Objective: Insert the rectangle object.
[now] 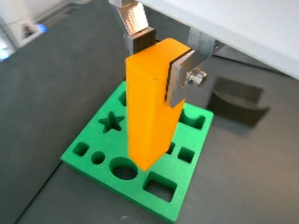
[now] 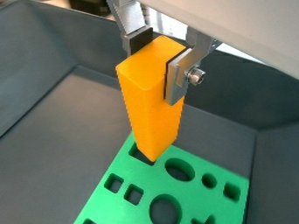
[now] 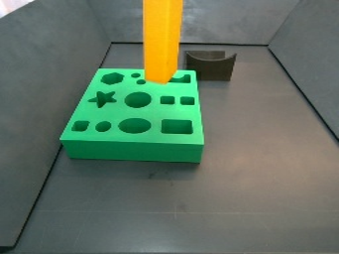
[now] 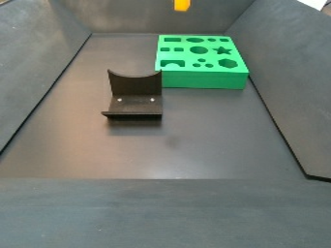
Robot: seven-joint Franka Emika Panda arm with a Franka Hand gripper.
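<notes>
My gripper [image 1: 162,61] is shut on the upper end of the rectangle object [image 1: 149,105], a long orange-yellow bar held upright; both show in both wrist views, gripper [image 2: 160,59] and bar [image 2: 149,105]. The bar's lower end hangs over the green block [image 1: 91,150] with shaped holes, by a dark rectangular hole at the block's edge [image 2: 139,156]. In a side view the bar [image 3: 161,40] stands over the block's back row [image 3: 133,141]. In a side view only the bar's tip [image 4: 181,5] shows, clear above the block [image 4: 200,81]. The gripper is out of frame in both side views.
A small dark grey U-shaped holder [image 3: 212,64] stands on the dark floor beside the block, also seen in a side view [image 4: 134,97] and a wrist view [image 1: 239,98]. Grey sloping walls [image 3: 304,89] enclose the floor.
</notes>
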